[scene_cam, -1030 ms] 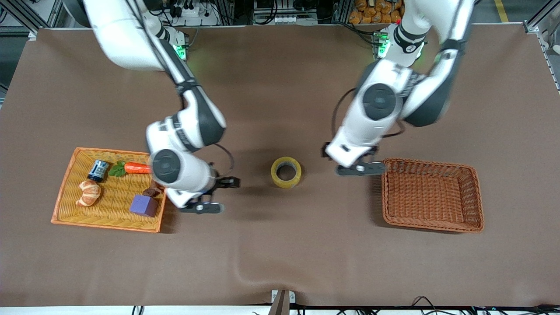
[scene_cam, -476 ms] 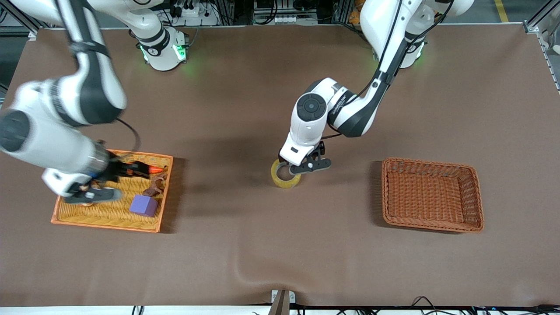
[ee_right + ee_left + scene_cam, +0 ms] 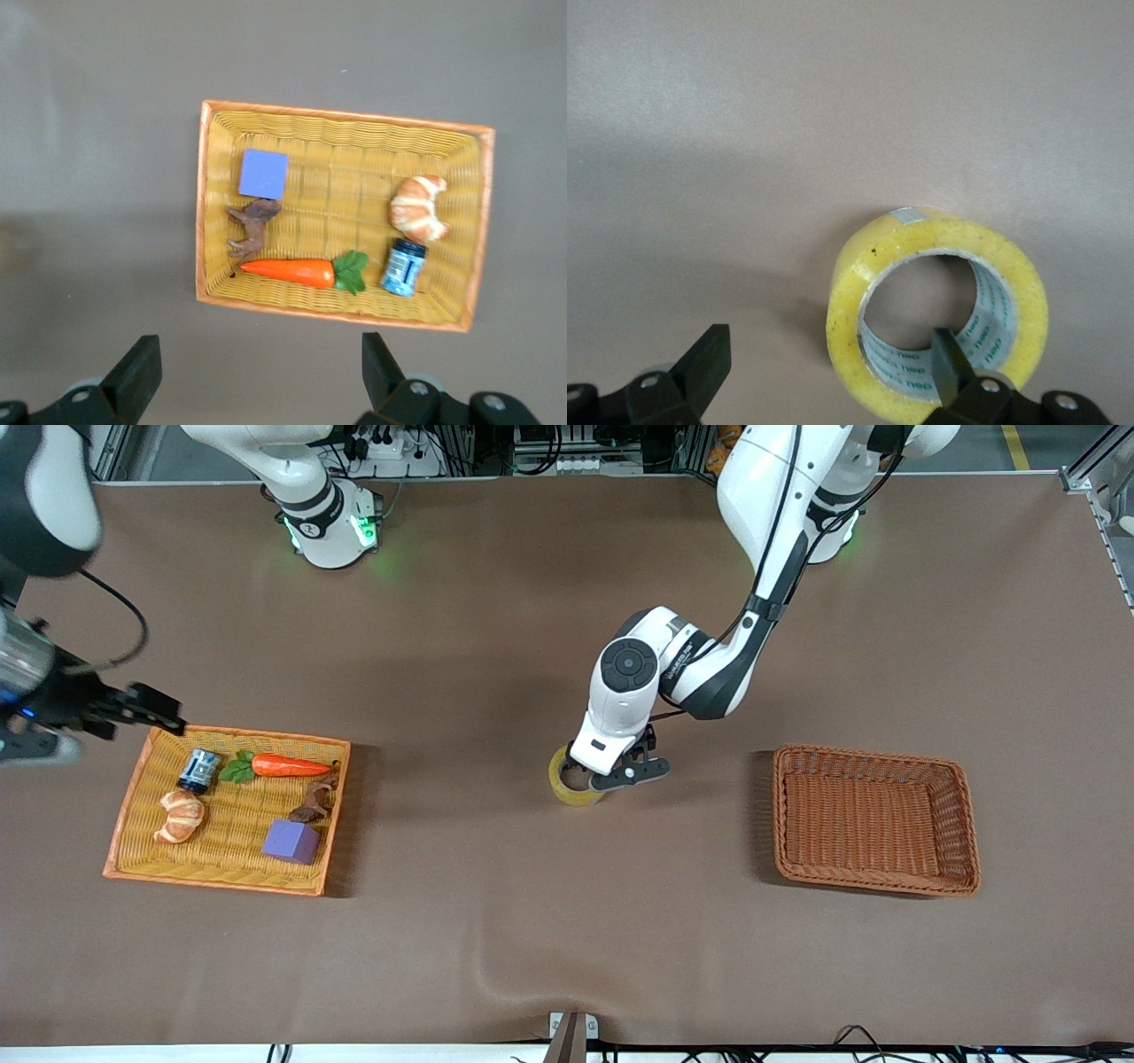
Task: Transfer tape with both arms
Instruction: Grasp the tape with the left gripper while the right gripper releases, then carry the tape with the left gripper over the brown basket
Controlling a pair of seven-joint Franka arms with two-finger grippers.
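Observation:
The tape point(image 3: 562, 786) is a yellowish roll that lies flat in the middle of the brown table, its wide hole facing up. My left gripper point(image 3: 609, 772) is down at it and open. In the left wrist view one fingertip point(image 3: 950, 352) is inside the hole of the tape point(image 3: 859, 329). The other fingertip point(image 3: 709, 359) is outside the roll, so the left gripper point(image 3: 828, 359) straddles the roll's wall. My right gripper point(image 3: 97, 726) hangs open and empty, high over the right arm's end of the table. Its fingers point(image 3: 135, 370) frame bare cloth beside the yellow basket.
A yellow wicker basket point(image 3: 221, 884) at the right arm's end holds a carrot point(image 3: 288, 765), a croissant point(image 3: 180, 816), a blue can point(image 3: 199, 769), a purple cube point(image 3: 291, 841) and a brown figure. An empty brown basket point(image 3: 873, 755) stands at the left arm's end.
The left gripper moved from beside the brown basket to the tape and came down over its wall. The right arm swung away from the middle, past the yellow basket, and rose.

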